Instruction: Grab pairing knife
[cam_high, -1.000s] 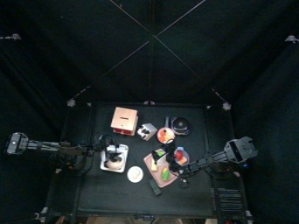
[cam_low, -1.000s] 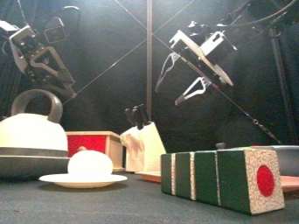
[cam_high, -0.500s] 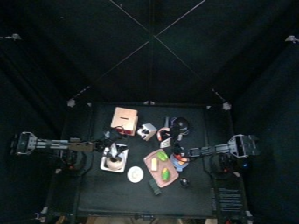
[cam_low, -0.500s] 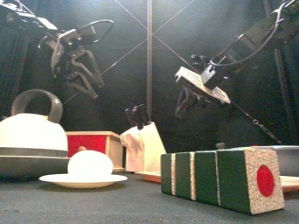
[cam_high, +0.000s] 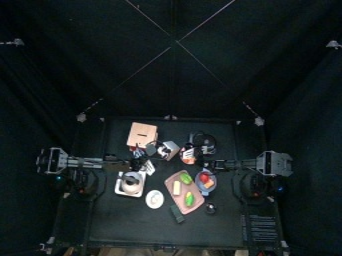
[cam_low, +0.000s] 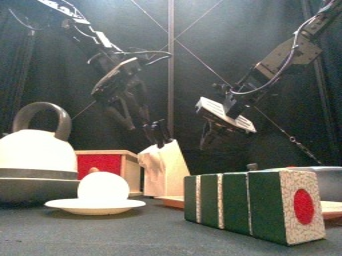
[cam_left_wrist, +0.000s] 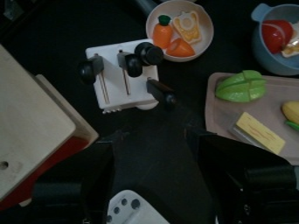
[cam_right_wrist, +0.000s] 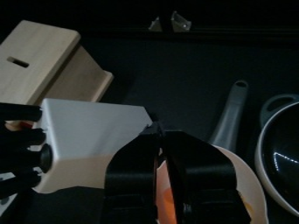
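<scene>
Both arms hang over the knife block (cam_left_wrist: 121, 77) in the middle of the table (cam_high: 107, 215). In the front view the left gripper (cam_low: 134, 108) comes down at an angle from 10 o'clock and hangs just above the block's handles, and the right gripper (cam_low: 225, 118) slants in from 2 o'clock, just beside the block. The left wrist view shows the left jaws spread with nothing between them. The right jaws look pressed nearly together, empty, right next to the block's white side.

The paring knife (cam_left_wrist: 149, 57) sits in the block with the other black handles; I can't say for sure which handle it is.

A small bowl (cam_left_wrist: 181, 27) at the block's 2 o'clock holds orange pieces, a blue bowl (cam_left_wrist: 275, 37) holds something red, and a board (cam_left_wrist: 263, 109) carries a green veg and a yellow piece. No readable writing anywhere.
</scene>
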